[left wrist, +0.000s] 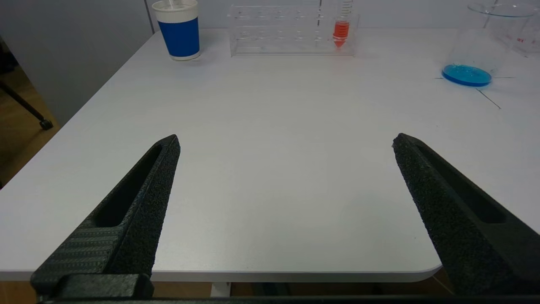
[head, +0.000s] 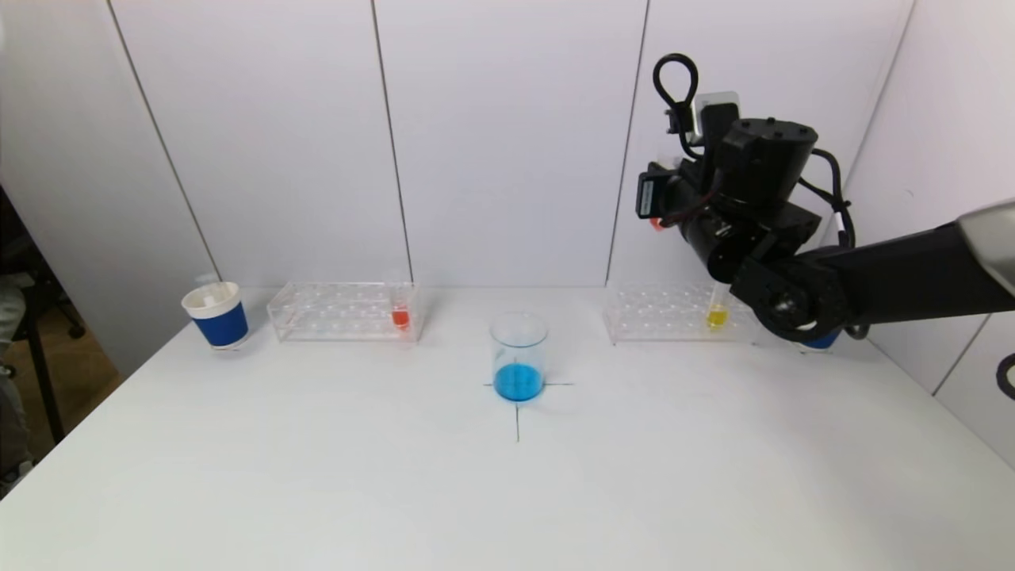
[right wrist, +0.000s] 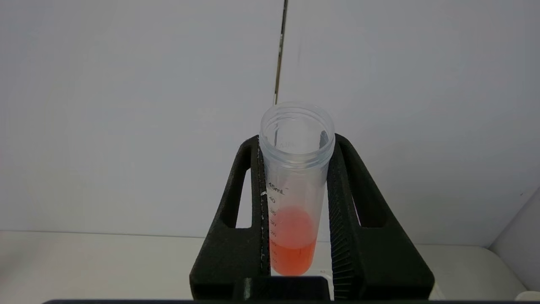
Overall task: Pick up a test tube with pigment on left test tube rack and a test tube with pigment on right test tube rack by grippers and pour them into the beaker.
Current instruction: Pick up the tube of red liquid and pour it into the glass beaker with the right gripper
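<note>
My right claw [right wrist: 295, 202] is clamped on a test tube [right wrist: 295, 185] holding orange-red pigment in its lower part, the open mouth pointing up; both fingers [right wrist: 341, 219] press flat against the tube's sides. In the head view that arm is raised above the right test tube rack [head: 674, 313], well off the surface [head: 507, 492], and the held tube is mostly hidden behind the wrist there. The right rack, at the far right of the surface, carries one tube with yellow pigment [head: 717, 316] near its right end. The beaker [head: 518, 357] stands between the two racks on a drawn cross mark, upright, with blue liquid pooled at its bottom. The left test tube rack [head: 341, 311] sits at the far left, and a tube with orange-red pigment [head: 400, 316] stands upright in its right end. A blue and white paper cup [head: 216, 315] stands just left of that rack. My left claw [left wrist: 287, 177] hangs low near the front left edge of the surface, fingers [left wrist: 143, 202] spread wide apart and gripping nothing, pointing toward the left rack and the cup.
</note>
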{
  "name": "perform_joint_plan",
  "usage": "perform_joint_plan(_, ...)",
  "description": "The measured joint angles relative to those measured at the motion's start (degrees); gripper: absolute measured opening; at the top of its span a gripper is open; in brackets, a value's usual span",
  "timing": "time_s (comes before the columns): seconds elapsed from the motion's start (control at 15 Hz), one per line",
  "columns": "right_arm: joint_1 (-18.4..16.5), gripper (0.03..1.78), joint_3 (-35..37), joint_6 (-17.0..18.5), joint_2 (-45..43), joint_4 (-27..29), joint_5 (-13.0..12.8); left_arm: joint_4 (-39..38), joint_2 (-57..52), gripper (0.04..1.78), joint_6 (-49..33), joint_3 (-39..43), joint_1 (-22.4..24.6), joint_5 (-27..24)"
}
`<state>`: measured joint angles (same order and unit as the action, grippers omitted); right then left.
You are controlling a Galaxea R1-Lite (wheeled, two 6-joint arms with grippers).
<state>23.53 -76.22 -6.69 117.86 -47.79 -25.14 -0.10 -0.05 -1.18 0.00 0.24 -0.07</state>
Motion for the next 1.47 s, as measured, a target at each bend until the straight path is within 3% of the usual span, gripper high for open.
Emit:
perform_joint_plan(0.2,0.3,0.46,-4.0,-3.3,-1.0,3.6,0.8,0.0,0.0,1.76,0.0,0.0,0.0,0.0)
perform_joint_plan(0.27,0.3,0.46,-4.9,-4.0,-1.2,3.6,2.5,0.0,0.0,1.76,0.0,0.0,0.0,0.0)
perform_joint_plan(0.73,1.6,0.46,-9.4,-6.2,-1.5,6.8,18.2,0.0,0.0,1.76,0.0,0.0,0.0,0.0)
perform_joint_plan(1.0,1.7,0.46,-8.9,-8.3,-1.4,7.9,30.0,0.0,0.0,1.76,0.0,0.0,0.0,0.0)
perform_joint_plan(1.27,1.2,0.46,-8.2,-16.3,-0.3,11.4,41.5,0.0,0.0,1.76,0.0,0.0,0.0,0.0)
perform_joint_plan(1.47,1.2,0.46,-8.7,-22.9,1.5,12.4,47.6,0.0,0.0,1.76,0.0,0.0,0.0,0.0)
